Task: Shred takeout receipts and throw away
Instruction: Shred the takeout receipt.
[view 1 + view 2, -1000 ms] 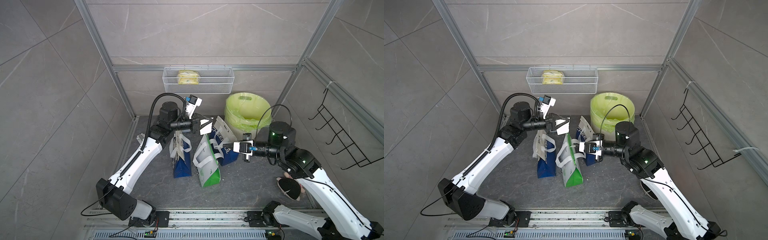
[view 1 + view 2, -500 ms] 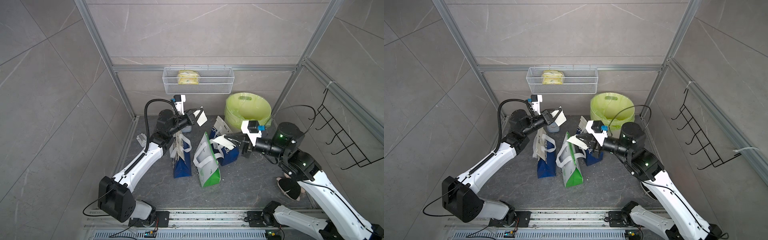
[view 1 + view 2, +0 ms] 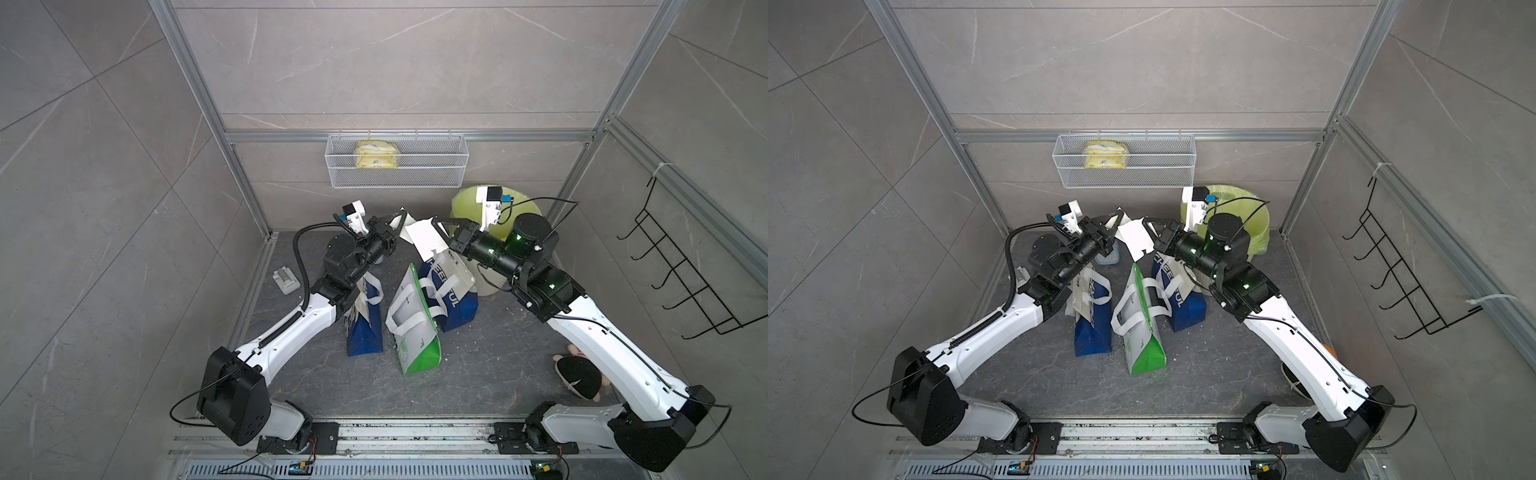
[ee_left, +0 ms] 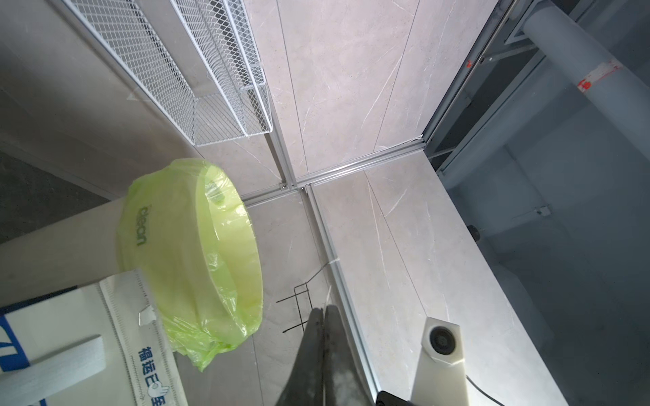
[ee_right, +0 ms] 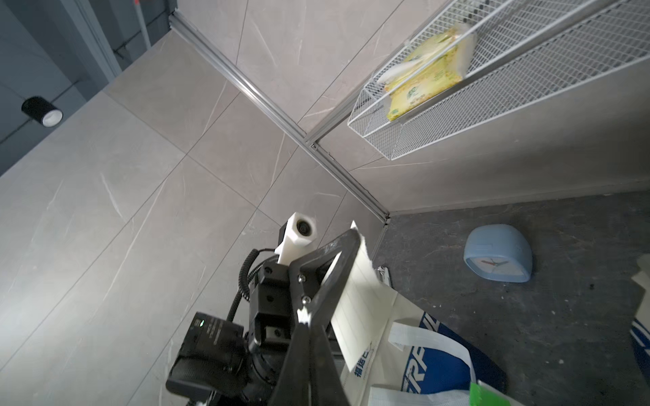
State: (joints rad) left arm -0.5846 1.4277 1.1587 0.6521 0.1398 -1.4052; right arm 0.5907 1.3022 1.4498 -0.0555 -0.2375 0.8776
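Status: left claw [image 3: 401,213] and right claw [image 3: 433,222] clenched on white lined paper receipt [image 3: 422,239]; left wrist view misses it. Container: white wire basket [image 3: 415,176] holds yellow packet [image 3: 376,156].

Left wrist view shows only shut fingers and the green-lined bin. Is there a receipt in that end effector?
Observer: Yes. The left end effector pinches a white lined receipt piece by one edge.
Operator: Where is the other arm?
Observer: The right end effector faces the left one, shut on a separate torn piece of the receipt.
Operator: Are we over the bin?
Observer: No. In both top views the receipt hangs over the blue-and-white bag, short of the bin.
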